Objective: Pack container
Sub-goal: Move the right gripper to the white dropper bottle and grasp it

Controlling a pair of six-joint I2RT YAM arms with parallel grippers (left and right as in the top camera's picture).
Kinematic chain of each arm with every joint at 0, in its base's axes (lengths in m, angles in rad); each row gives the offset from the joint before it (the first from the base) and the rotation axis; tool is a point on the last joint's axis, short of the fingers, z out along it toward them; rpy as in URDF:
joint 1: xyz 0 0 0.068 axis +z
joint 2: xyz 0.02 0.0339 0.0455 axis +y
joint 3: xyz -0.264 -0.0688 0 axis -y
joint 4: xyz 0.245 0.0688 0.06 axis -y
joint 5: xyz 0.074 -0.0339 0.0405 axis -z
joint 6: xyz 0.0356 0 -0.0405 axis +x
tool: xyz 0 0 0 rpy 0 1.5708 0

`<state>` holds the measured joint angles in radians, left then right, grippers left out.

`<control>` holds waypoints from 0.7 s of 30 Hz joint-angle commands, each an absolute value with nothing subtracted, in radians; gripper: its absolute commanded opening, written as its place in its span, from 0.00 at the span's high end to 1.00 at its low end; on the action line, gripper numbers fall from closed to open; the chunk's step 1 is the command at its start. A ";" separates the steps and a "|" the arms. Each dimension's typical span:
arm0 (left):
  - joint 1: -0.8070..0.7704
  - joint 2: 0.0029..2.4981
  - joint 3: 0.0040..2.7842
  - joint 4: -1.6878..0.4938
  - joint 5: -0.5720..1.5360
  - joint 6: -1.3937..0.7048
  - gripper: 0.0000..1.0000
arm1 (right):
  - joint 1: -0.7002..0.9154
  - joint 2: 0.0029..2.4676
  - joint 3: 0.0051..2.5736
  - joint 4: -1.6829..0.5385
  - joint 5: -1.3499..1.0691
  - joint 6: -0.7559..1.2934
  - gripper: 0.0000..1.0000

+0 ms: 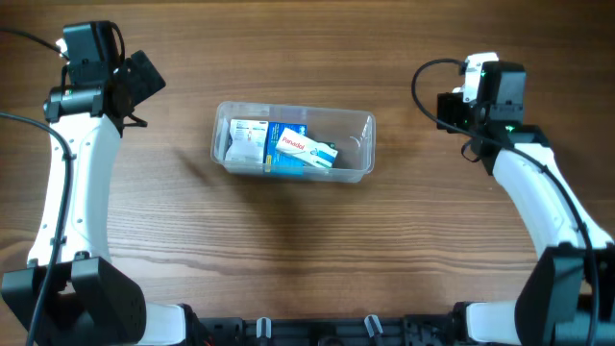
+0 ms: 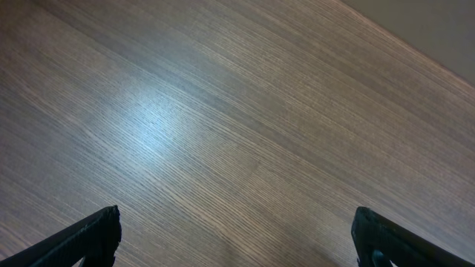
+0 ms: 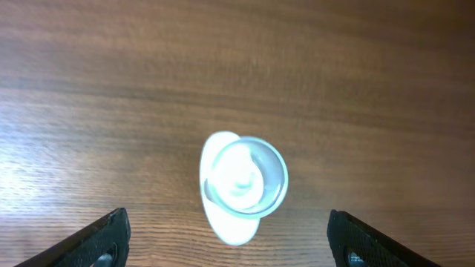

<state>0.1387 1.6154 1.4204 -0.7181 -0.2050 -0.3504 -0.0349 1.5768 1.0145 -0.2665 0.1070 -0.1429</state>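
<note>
Presently, container (image 1: 357,144): found mid-table, between the two arms; its long axis runs left to right in the overhead view.
Contents: boxes (image 1: 298,149) are seen lying inside, toward its left and middle; the right end looks bare.
Bottle (image 3: 243,182): a white bottle is seen cap-on from above in the right wrist view, upright on the table (image 2: 223,111), its long axis pointing at the camera.
Key relation: the bottle lies between the fingers of the right gripper (image 3: 226,222) and is touched by neither; the container lies well off toward the table's middle.
Right jaws: held wide apart, nothing gripped.
Left gripper (image 2: 236,219): jaws likewise spread, only bare wood beneath.
Nearer arm: the bottle is within the right arm's reach alone; the container is about equally far from both.
View differences: the bottle cannot be made out overhead, being hidden under the right wrist; the container is shown in neither wrist view.
Judgement: a descent and closure on the bottle is probably called for next, then carriage leftward to the bare end.
Risk: an upright bottle may be tipped if one finger lands first.
</note>
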 commanded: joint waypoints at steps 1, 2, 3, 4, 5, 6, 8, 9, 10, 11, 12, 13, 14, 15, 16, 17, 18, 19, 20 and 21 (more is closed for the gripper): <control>0.142 1.605 1.427 -0.716 -0.211 -0.345 0.00 | -0.059 1.620 1.029 -0.257 0.041 -0.128 0.14; 0.142 1.605 1.427 -0.716 -0.211 -0.345 0.00 | -0.060 1.630 1.029 -0.249 0.025 -0.130 0.14; 0.142 1.605 1.427 -0.716 -0.211 -0.345 0.00 | -0.059 1.641 1.028 -0.240 0.003 -0.133 0.14; 0.142 1.605 1.427 -0.716 -0.211 -0.345 0.00 | -0.059 1.647 1.028 -0.231 -0.007 -0.131 0.14; 0.142 1.605 1.427 -0.716 -0.211 -0.345 0.00 | -0.059 1.656 1.028 -0.221 -0.010 -0.131 0.14; 0.142 1.605 1.427 -0.716 -0.211 -0.345 0.00 | -0.059 1.664 1.028 -0.210 -0.010 -0.130 0.14; 0.142 1.605 1.427 -0.716 -0.211 -0.345 0.00 | -0.060 1.687 1.028 -0.194 -0.009 -0.130 0.14; 0.142 1.605 1.427 -0.716 -0.211 -0.345 0.00 | -0.060 1.701 1.028 -0.186 -0.009 -0.130 0.14; 0.142 1.605 1.427 -0.716 -0.211 -0.345 0.00 | -0.060 1.720 1.028 -0.176 -0.009 -0.131 0.14; 0.142 1.605 1.427 -0.716 -0.211 -0.345 0.00 | -0.060 1.732 1.028 -0.167 -0.003 -0.131 0.14; 0.142 1.605 1.427 -0.716 -0.211 -0.345 0.00 | -0.060 1.742 1.028 -0.157 0.010 -0.131 0.14; 0.142 1.605 1.427 -0.716 -0.211 -0.345 0.00 | -0.060 1.745 1.028 -0.149 0.023 -0.131 0.14; 0.142 1.605 1.427 -0.716 -0.211 -0.345 0.00 | -0.060 1.750 1.028 -0.141 0.031 -0.131 0.14; 0.142 1.605 1.427 -0.716 -0.211 -0.345 0.00 | -0.060 1.751 1.028 -0.130 0.032 -0.131 0.15; 0.142 1.605 1.427 -0.716 -0.211 -0.345 0.00 | -0.060 1.751 1.028 -0.123 0.032 -0.131 0.18; 0.142 1.605 1.427 -0.716 -0.211 -0.345 0.00 | -0.060 1.751 1.028 -0.117 0.032 -0.131 0.23; 0.142 1.605 1.427 -0.716 -0.211 -0.345 0.00 | -0.060 1.751 1.028 -0.117 0.032 -0.131 0.26; 0.142 1.605 1.427 -0.716 -0.211 -0.345 0.00 | -0.060 1.751 1.028 -0.117 0.032 -0.131 0.28; 0.142 1.605 1.427 -0.716 -0.211 -0.345 0.00 | -0.060 1.751 1.027 -0.117 0.033 -0.131 0.30; 0.142 1.605 1.427 -0.716 -0.211 -0.345 0.00 | -0.060 1.751 1.026 -0.117 0.033 -0.131 0.32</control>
<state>0.1387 1.6154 1.4204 -0.7181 -0.2050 -0.3500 -0.0578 1.7439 1.0145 -0.1238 0.0265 -0.1329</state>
